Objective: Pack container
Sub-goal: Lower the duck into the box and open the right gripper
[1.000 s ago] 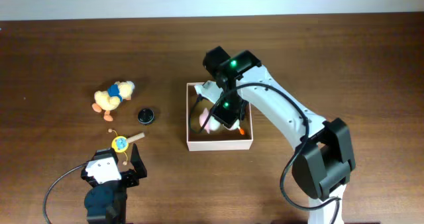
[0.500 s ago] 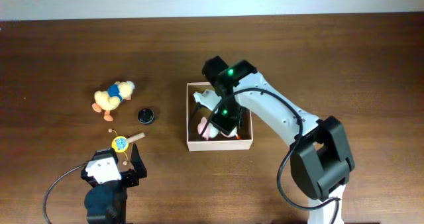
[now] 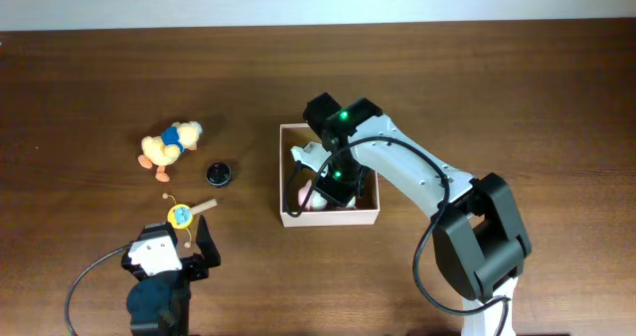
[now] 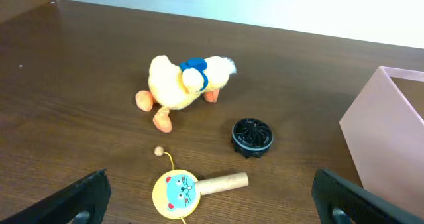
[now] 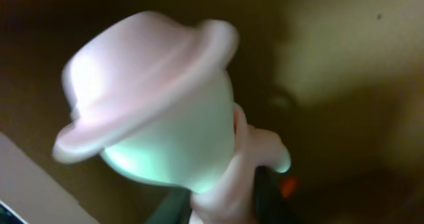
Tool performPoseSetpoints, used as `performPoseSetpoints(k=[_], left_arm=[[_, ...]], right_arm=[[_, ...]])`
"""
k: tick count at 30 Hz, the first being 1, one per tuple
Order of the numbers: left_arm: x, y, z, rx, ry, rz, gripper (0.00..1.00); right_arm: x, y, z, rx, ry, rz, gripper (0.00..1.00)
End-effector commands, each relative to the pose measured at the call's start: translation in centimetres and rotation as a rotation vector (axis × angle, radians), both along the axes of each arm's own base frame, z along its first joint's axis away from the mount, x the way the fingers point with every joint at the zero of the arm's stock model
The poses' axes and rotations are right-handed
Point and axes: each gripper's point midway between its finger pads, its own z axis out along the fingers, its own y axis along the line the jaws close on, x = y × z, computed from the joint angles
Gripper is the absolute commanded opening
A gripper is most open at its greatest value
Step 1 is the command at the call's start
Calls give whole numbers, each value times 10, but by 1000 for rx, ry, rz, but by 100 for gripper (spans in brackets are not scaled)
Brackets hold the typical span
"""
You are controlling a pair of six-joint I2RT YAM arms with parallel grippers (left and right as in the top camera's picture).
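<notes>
Container — right gripper w/ pink toy sunk deeper.

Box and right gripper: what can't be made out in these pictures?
1. Box contents: overhead, the right arm covers most of the inside.
2. Right gripper: open or shut unclear; overhead its body hides the fingers, and the right wrist view is filled by a blurred pink toy.

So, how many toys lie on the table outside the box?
3: plush duck far left, black disc beside it, cat-face rattle nearer the robot. The right arm may hide more.
</notes>
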Motion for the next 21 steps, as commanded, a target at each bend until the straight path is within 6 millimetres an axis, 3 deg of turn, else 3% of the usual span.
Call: performPoseSetpoints(k=[1, 10, 21], left_arm=[[0, -2, -1, 9, -2, -16, 99], [0, -2, -1, 9, -1, -16, 99], [0, -2, -1, 9, -1, -16, 99]], right_arm=[[-4, 6, 8, 29, -5, 12, 27], [-4, 6, 8, 29, -5, 12, 39], [-1, 8, 8, 35, -15, 12, 64]])
